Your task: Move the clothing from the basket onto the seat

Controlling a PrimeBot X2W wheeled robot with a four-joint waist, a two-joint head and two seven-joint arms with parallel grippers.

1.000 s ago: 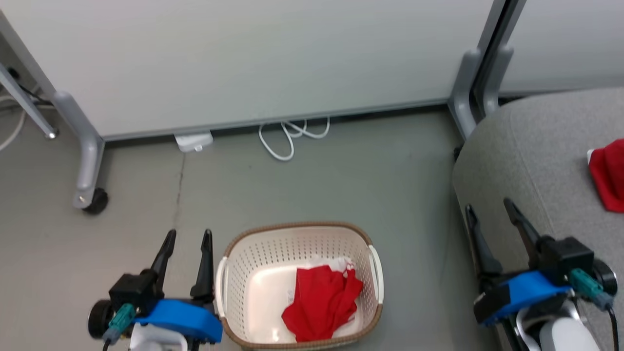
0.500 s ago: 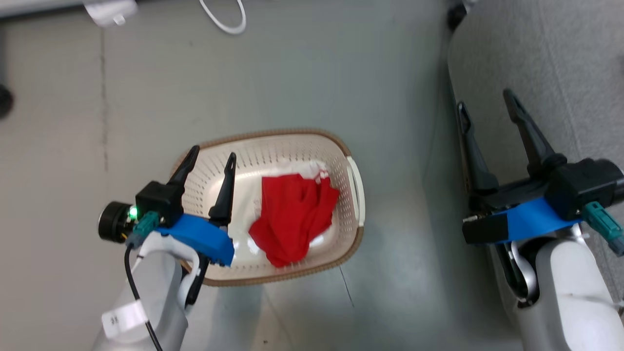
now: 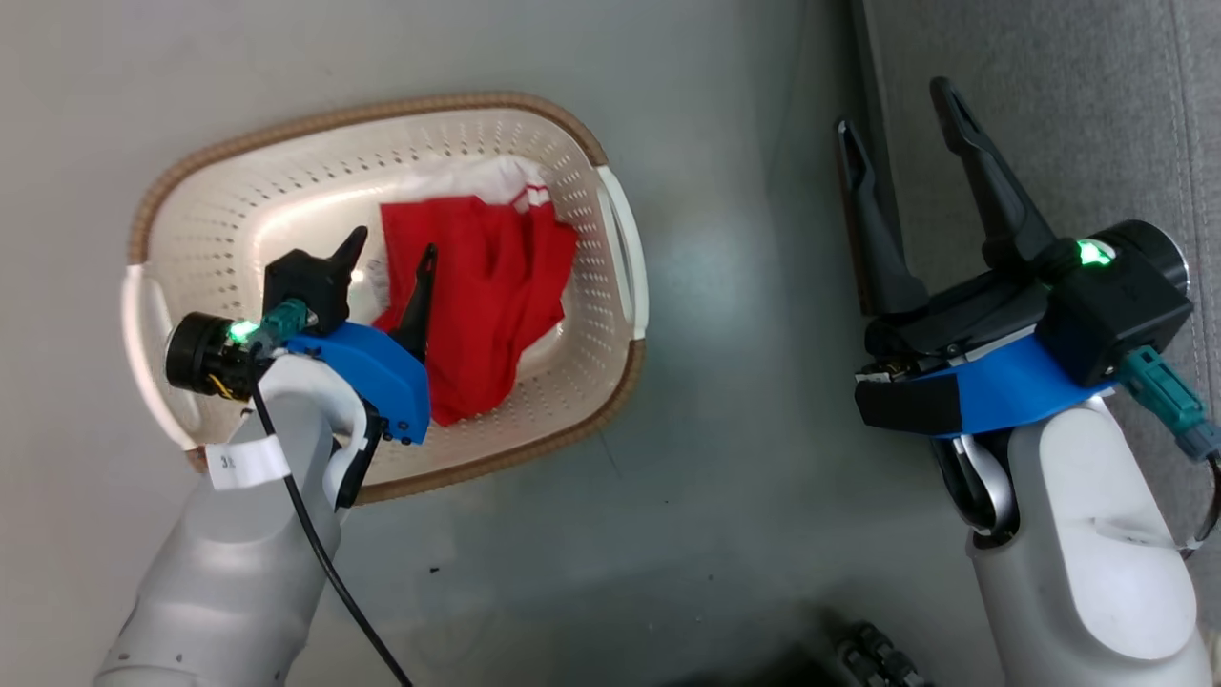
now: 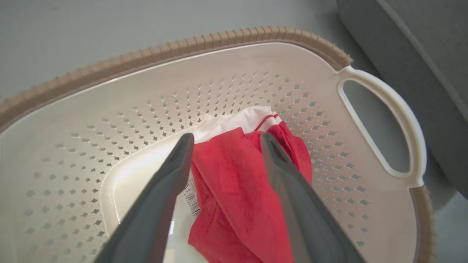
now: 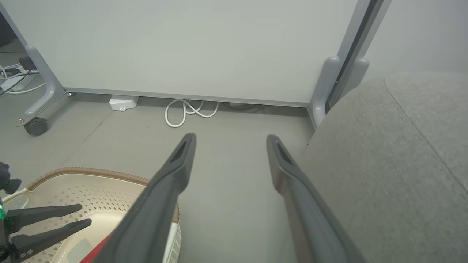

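Both wide: left tool [image 3: 394, 241], right tool [image 3: 894, 105] | grey floor [image 3: 725, 477] (looped cable [image 5: 190, 109]) | white partition [image 5: 182, 44]

You have the basket [image 3: 382, 107] on the floor [image 3: 725, 429], the seat [image 3: 1097, 114] to its right. The clothing [image 3: 477, 286] lies in the basket's right half, your left gripper [image 3: 394, 242] above its left edge; your right gripper [image 3: 892, 107] hangs at the seat's left edge.

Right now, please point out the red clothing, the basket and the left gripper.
red clothing [image 3: 486, 286]: head view, middle of the red fabric.
basket [image 3: 229, 205]: head view, perforated inner wall.
left gripper [image 3: 394, 241]: head view, midway between its fingertips.
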